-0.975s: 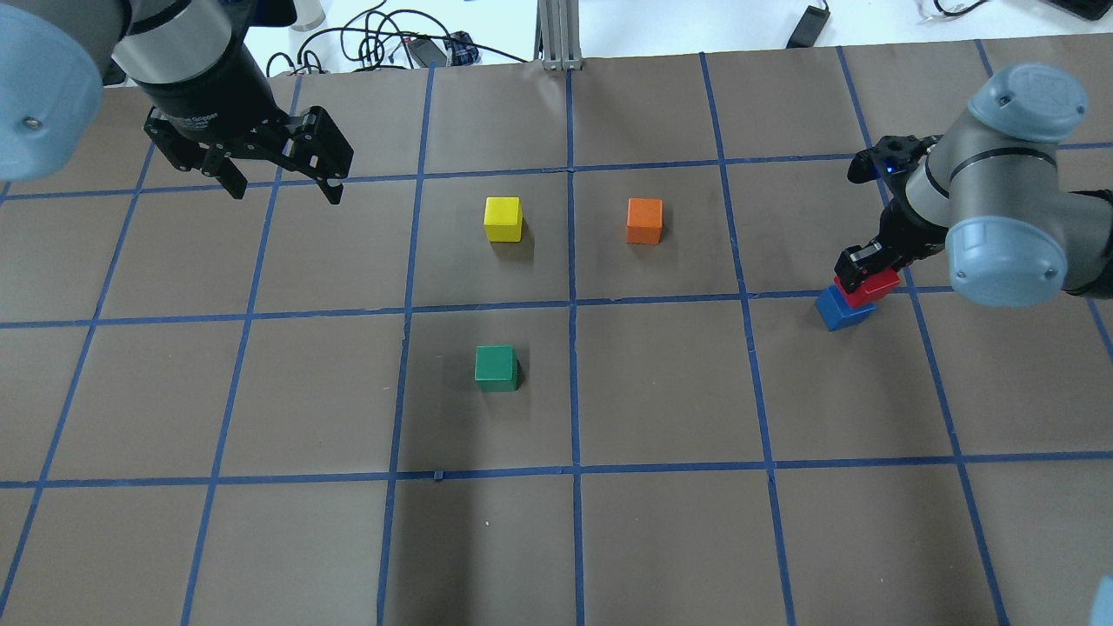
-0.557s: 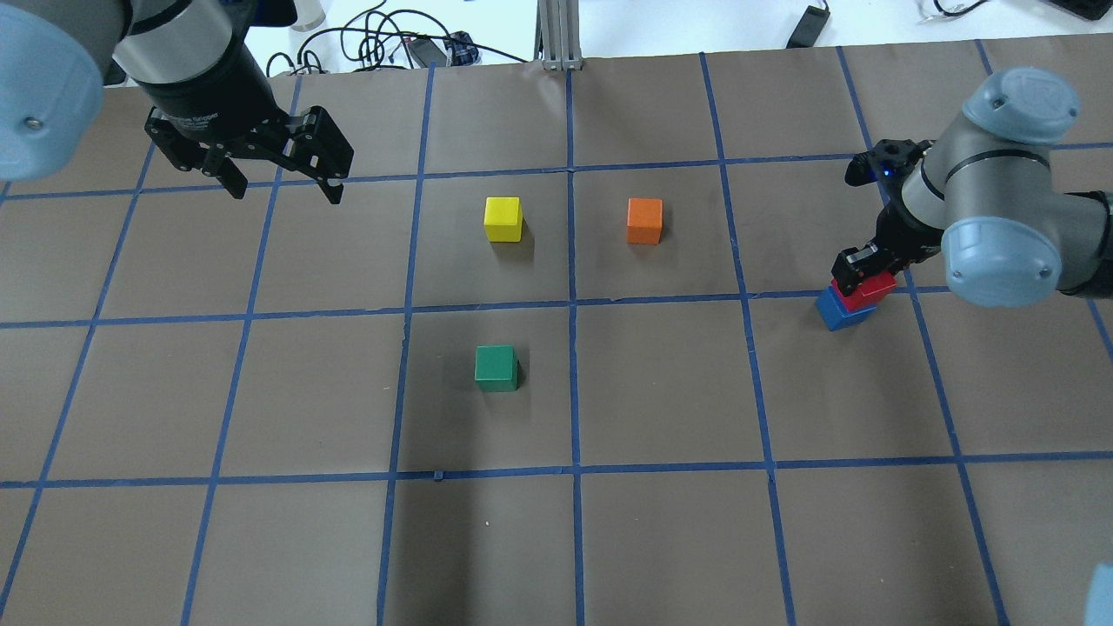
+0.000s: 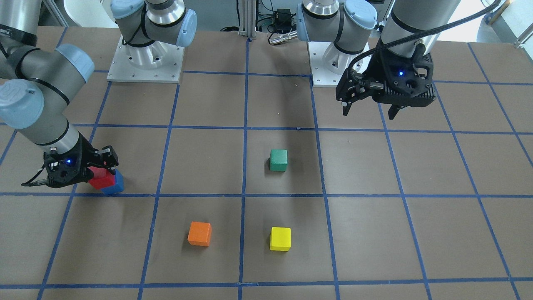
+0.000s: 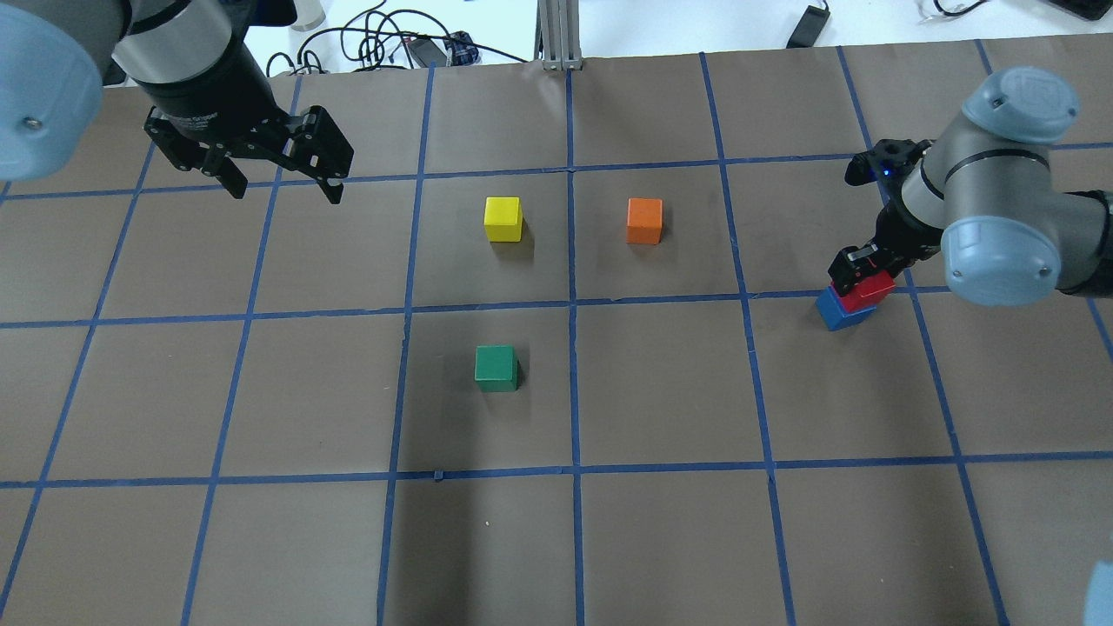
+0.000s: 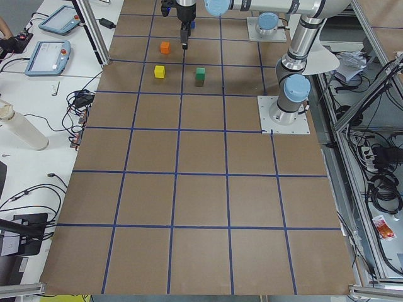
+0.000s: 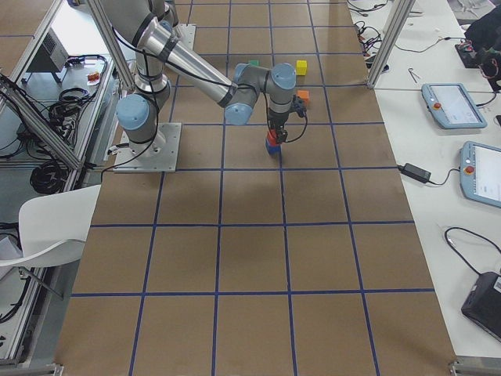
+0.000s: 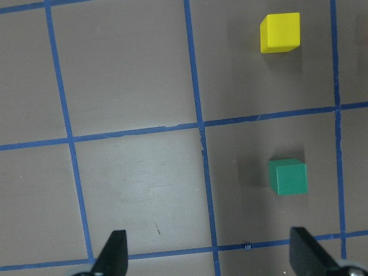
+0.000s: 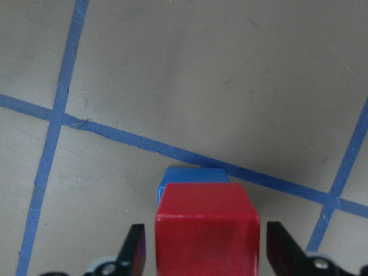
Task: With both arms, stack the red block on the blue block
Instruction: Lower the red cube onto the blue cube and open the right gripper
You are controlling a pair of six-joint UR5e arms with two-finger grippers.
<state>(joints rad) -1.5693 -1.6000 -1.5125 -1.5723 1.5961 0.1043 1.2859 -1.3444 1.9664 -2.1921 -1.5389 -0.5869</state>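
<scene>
Gaps show on both sides between the right gripper point(image 8: 206, 256) and the red block point(image 8: 207, 230) in its wrist view: its jaws straddle the cube, just clear of it. That cube sits on the blue block point(image 4: 836, 310), shifted a little so one blue side juts out. The stack stands on a tape line, nearer the counter's point(image 4: 661, 522) right end than the other cubes.

Well apart near the middle lie the orange cube point(image 4: 644, 220) and yellow cube point(image 4: 503, 218), with the green cube point(image 4: 496, 367) closer to the robot-side edge. None touches the stack.

The left gripper point(image 4: 285, 191) hangs spread wide, holding nothing, over the counter's left part. Its wrist view takes in only the yellow and green cubes, while the overhead hides the right gripper's far finger behind the arm. White lettering on the left gripper's collar is too small to read.
</scene>
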